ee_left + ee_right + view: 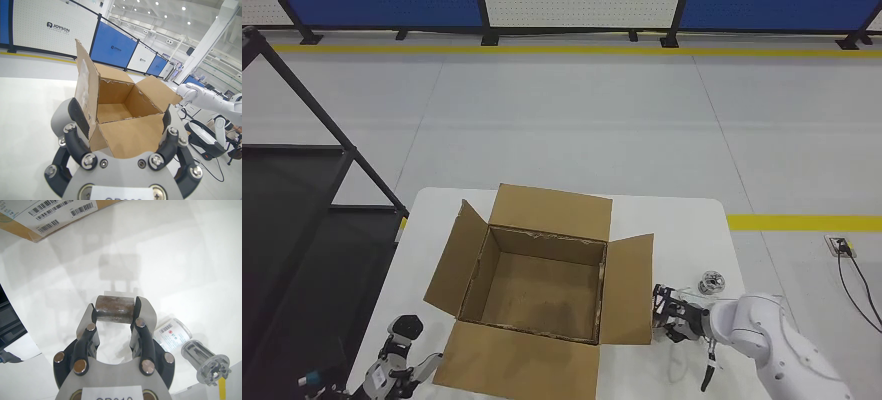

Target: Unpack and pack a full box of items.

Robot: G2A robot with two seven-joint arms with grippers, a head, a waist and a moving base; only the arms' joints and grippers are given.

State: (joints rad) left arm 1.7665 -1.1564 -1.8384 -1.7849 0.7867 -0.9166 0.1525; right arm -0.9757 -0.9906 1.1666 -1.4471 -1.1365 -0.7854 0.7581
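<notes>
A cardboard box (542, 290) is seen standing open in the middle of the white surface (682, 230), with all four flaps folded outward and nothing visible on its brown floor. The left end effector (121, 111) is held low at the near left corner of the box, its fingers (78, 113) spread wide apart with nothing between them; the box's near flap and one upright side flap are framed in the gap. The right end effector (115, 308) is positioned on the other side, just beside the box's right flap, and is closed around a short, rust-stained metal cylinder (115, 311), which is gripped by its two flat ends and held crosswise over bare surface. A labelled corner of the box can be made out beyond it. Close beside this end effector, a white labelled container (173, 336) is lying on its side on the surface, and a grey plastic part (208, 362) with a flanged end is lying next to it, the two apparently touching.
</notes>
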